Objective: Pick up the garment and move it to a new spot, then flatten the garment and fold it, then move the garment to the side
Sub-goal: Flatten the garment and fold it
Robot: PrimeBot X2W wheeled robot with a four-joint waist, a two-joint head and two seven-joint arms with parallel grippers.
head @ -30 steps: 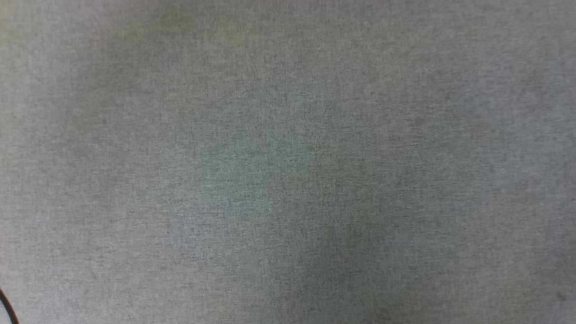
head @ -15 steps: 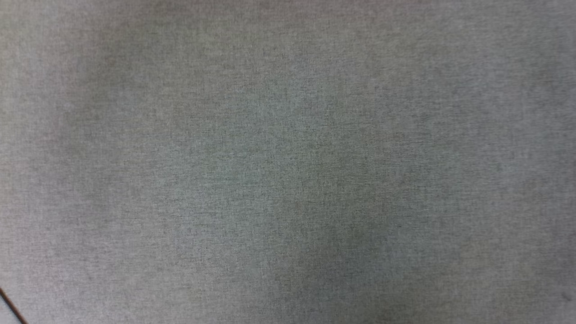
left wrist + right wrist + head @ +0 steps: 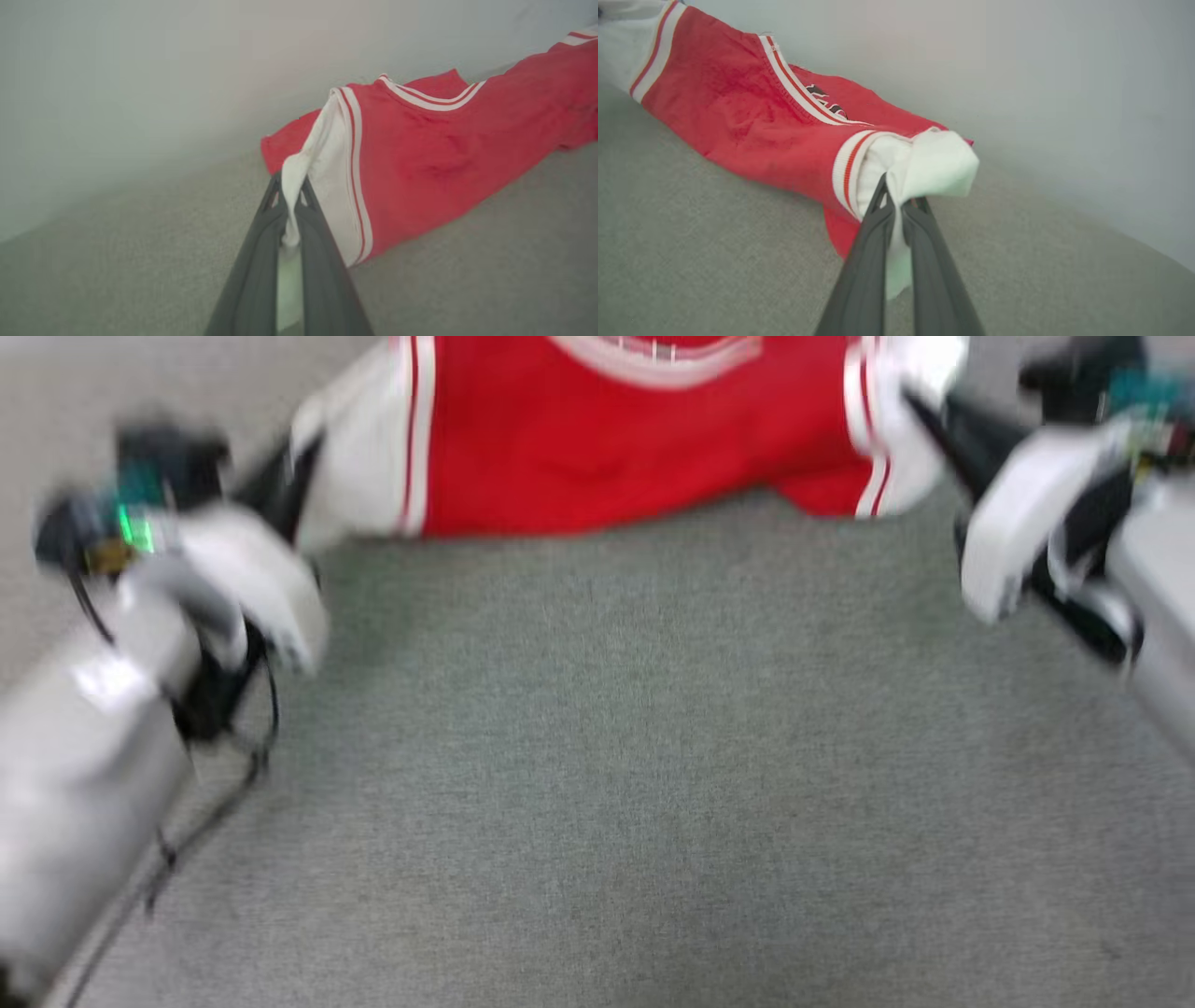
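We hold the garment (image 3: 420, 154) by its white sleeves, left gripper (image 3: 289, 189) and right gripper (image 3: 900, 196) each clamped on fabric; the red body spans between them, seemingly slack.

A grey fabric-covered surface (image 3: 597, 784) with a fine, heathered weave stretches flat across the head view, which is blurred. On its far part lies a red soft-fabric jersey shirt (image 3: 597, 457) with white, red-striped sleeve cuffs, spread sideways, its red body resting on the grey cloth and its white-trimmed neckline towards the top of that view. In both wrist views the shirt's body touches the surface, while its white sleeve ends rise off it.
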